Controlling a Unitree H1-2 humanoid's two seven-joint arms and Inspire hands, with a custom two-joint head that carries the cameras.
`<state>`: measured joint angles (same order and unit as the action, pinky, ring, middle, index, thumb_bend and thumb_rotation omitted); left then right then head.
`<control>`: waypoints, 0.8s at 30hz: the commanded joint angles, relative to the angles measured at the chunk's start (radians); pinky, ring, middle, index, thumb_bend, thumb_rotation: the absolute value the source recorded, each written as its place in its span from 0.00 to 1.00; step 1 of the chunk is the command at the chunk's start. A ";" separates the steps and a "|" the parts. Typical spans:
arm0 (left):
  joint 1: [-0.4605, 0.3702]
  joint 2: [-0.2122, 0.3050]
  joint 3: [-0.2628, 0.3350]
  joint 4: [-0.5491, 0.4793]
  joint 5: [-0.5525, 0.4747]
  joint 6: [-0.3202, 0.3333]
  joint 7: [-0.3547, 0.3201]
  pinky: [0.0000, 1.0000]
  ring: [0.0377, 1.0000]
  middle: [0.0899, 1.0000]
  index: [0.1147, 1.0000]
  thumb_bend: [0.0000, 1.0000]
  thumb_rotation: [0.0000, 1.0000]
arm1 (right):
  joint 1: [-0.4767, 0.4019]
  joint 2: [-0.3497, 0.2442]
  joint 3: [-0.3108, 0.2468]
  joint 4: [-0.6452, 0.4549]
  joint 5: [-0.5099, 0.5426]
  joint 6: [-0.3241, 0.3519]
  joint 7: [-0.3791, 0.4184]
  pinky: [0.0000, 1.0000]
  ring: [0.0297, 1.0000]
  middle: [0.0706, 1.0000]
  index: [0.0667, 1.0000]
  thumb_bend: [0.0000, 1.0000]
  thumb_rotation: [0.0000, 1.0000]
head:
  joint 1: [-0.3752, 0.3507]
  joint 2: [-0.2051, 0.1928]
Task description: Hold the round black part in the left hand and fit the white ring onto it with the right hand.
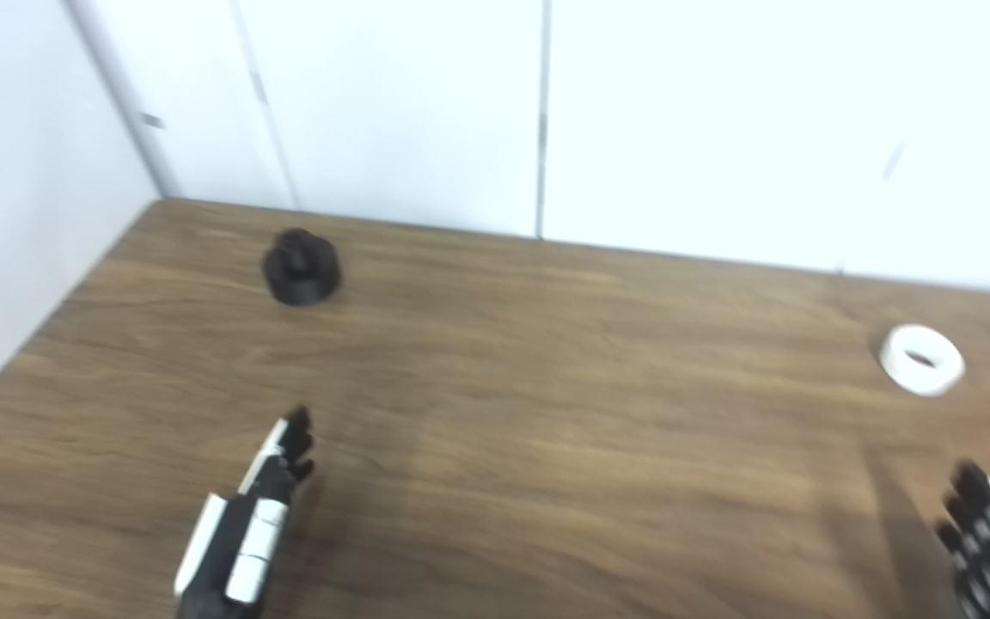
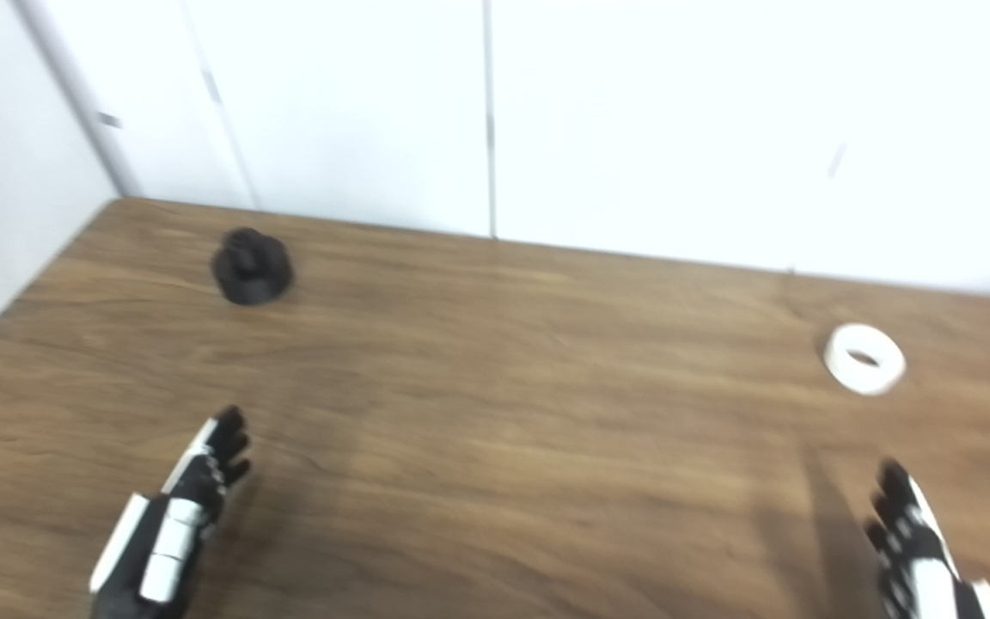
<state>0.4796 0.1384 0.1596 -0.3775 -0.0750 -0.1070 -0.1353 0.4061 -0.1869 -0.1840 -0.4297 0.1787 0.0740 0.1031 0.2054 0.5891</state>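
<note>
The round black part (image 1: 302,267) stands on the wooden table (image 1: 546,413) at the far left, near the wall. The white ring (image 1: 921,359) lies flat at the far right. My left hand (image 1: 250,520) is low at the near left, fingers stretched forward and empty, well short of the black part. My right hand (image 1: 989,542) is at the near right corner, fingers stretched out and empty, a little short of the ring. Both hands also show in the right eye view: left hand (image 2: 173,520), right hand (image 2: 916,550).
White wall panels (image 1: 546,112) stand right behind the table's far edge and along its left edge. The picture is slightly blurred.
</note>
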 commanded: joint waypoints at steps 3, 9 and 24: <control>0.000 -0.008 -0.013 0.009 0.019 -0.062 0.015 0.94 0.98 0.99 0.96 0.67 0.93 | -0.014 -0.021 -0.008 0.011 0.018 -0.073 0.022 1.00 1.00 1.00 1.00 0.58 1.00 | 0.021 -0.016; -0.006 -0.024 -0.027 0.033 0.039 -0.082 0.027 0.94 0.98 0.98 0.95 0.67 0.90 | -0.021 0.001 -0.016 0.015 -0.028 -0.063 -0.015 1.00 1.00 0.97 0.94 0.56 1.00 | 0.061 -0.051; -0.017 -0.033 -0.066 0.075 0.078 -0.128 0.061 0.91 0.96 0.96 0.93 0.66 0.84 | -0.029 -0.021 -0.029 0.063 -0.014 -0.089 0.008 1.00 1.00 0.98 0.95 0.57 1.00 | 0.131 -0.108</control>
<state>0.4722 0.1137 0.1051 -0.2980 -0.0039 -0.2235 -0.0764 0.3960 -0.1924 -0.2045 -0.3508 0.1508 0.0290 0.1042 0.3359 0.4802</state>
